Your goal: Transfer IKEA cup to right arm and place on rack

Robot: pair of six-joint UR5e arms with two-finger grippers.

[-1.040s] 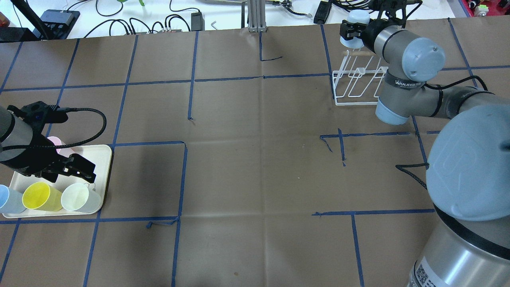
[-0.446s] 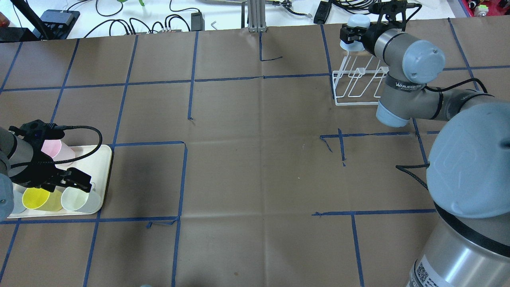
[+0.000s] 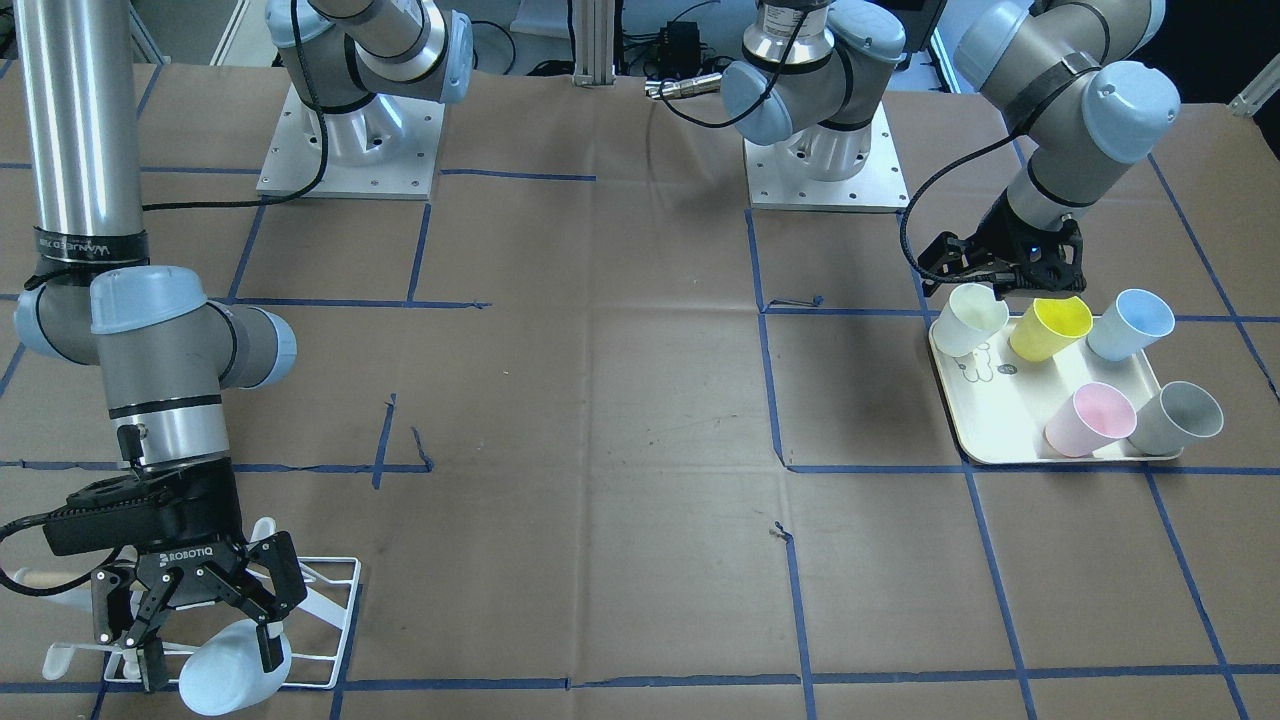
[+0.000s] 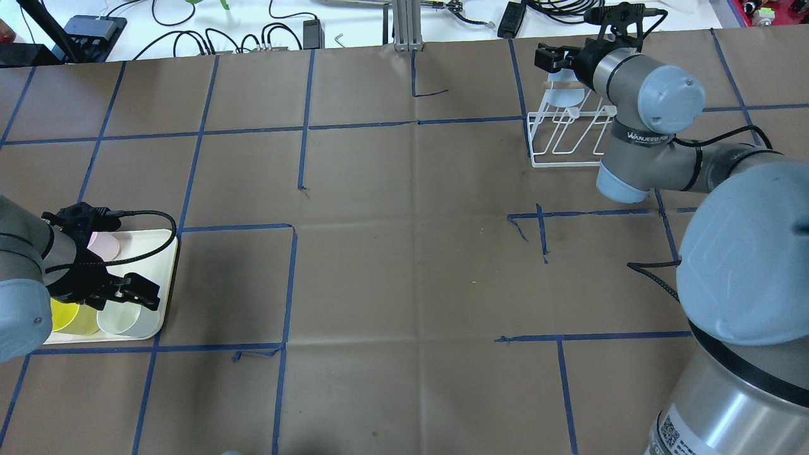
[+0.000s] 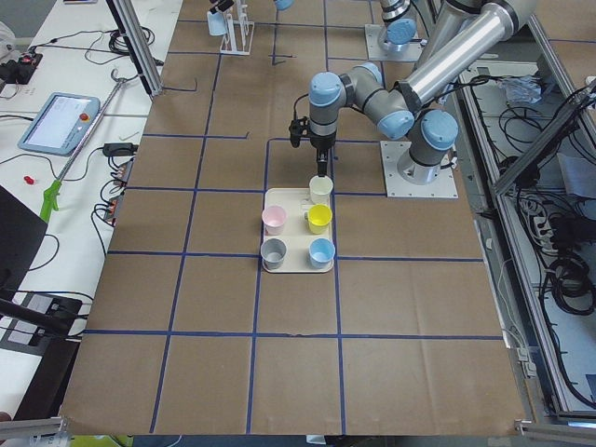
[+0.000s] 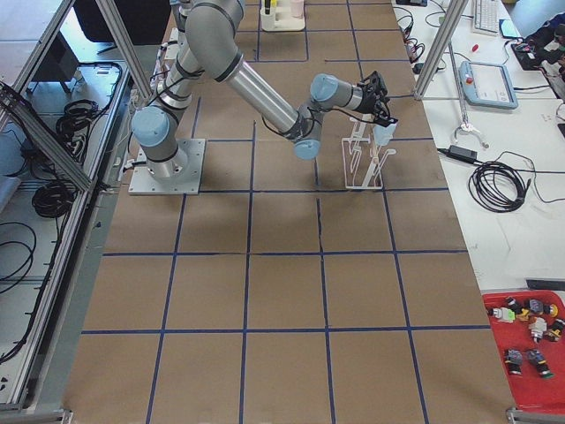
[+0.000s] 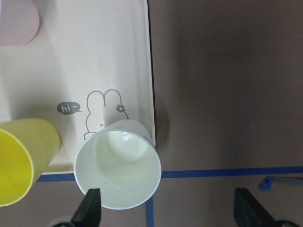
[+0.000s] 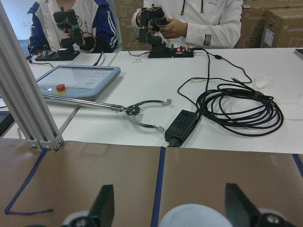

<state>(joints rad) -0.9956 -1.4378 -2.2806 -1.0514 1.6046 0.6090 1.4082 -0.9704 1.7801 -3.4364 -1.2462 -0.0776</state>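
Note:
A light-blue IKEA cup hangs tilted on a prong of the white wire rack at the table's far right corner. My right gripper stands open around it, and in the right wrist view the cup's end sits between the spread fingers. My left gripper hovers open over a cream tray, just above a white cup. Yellow, blue, pink and grey cups also stand on the tray.
Brown paper with blue tape lines covers the table. Cables and boxes lie on the white bench past the far edge. People sit at that bench beyond the rack. The two arm bases stand at the robot's side.
The right gripper lowered the light-blue cup onto the rack and its fingers came off it. The left gripper slid towards the tray's near corner, over the white cup.

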